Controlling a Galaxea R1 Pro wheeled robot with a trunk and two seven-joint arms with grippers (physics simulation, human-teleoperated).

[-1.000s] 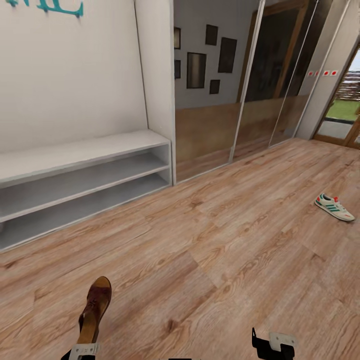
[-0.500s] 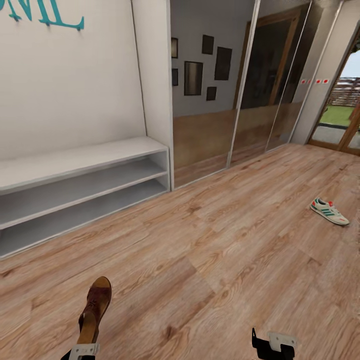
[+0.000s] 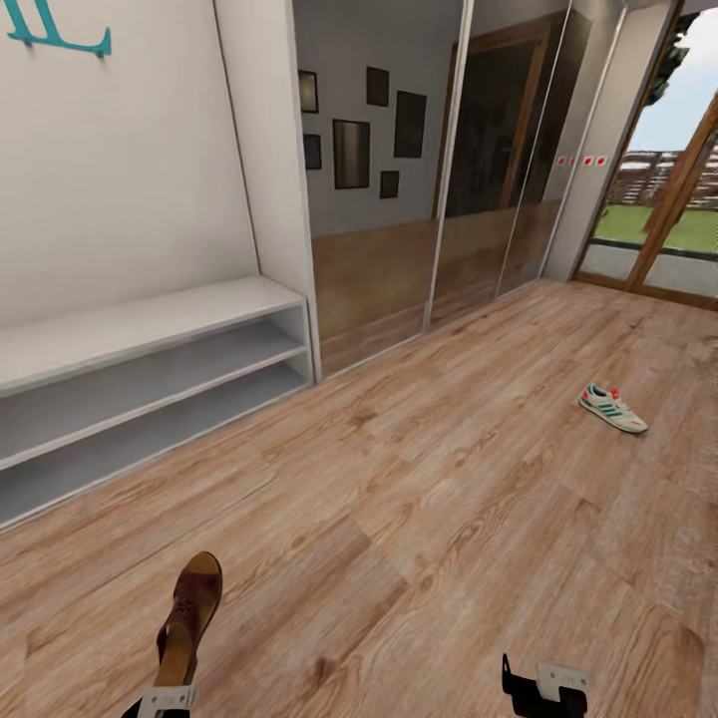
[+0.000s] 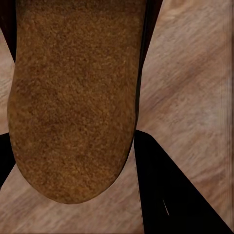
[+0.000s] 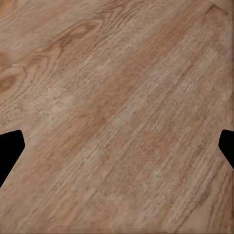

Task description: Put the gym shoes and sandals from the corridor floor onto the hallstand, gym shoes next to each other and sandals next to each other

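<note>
A dark-brown sandal point(image 3: 190, 610) with a tan footbed sticks up from my left gripper point(image 3: 167, 697), which is shut on it low in the head view. In the left wrist view the sandal point(image 4: 73, 97) lies between the dark fingers point(image 4: 165, 195). One white gym shoe point(image 3: 612, 408) with teal stripes lies on the corridor floor point(image 3: 429, 519) far to the right. The white hallstand point(image 3: 150, 324), with bare shelves, stands against the left wall. My right gripper point(image 3: 546, 688) hangs open over bare planks, its fingertips point(image 5: 9, 151) wide apart.
Mirrored sliding wardrobe doors point(image 3: 439, 199) line the far wall beside the hallstand. A glazed wooden door point(image 3: 668, 219) opens to a garden at the far right. Wood flooring stretches between me and the hallstand.
The whole picture has shifted left, so the camera has turned right; the gym shoe looks smaller and farther. Both grippers and the held sandal keep their places in the view.
</note>
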